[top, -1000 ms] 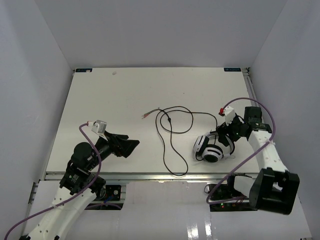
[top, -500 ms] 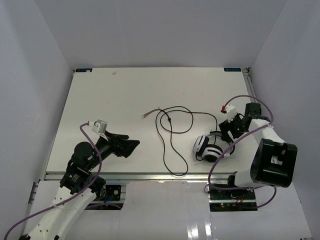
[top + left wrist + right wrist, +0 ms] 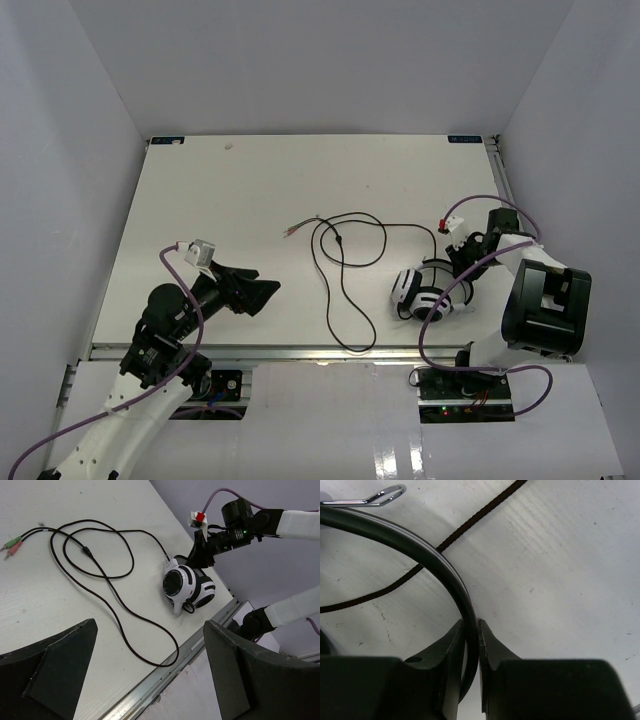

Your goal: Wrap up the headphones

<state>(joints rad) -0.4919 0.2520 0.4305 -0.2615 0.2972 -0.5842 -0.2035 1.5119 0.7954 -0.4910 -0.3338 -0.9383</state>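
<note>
Band of headphones (image 3: 426, 292) within right claw (image 3: 471, 626)

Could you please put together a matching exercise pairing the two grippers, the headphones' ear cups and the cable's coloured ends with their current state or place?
1. left gripper
2. right gripper
3. ear cups
4. cable ends

A. closed on the black headband
B. lying towards the middle of the table
C. wide open, holding nothing
D. at the table's right side

Pairs: 1-C, 2-A, 3-D, 4-B
</note>
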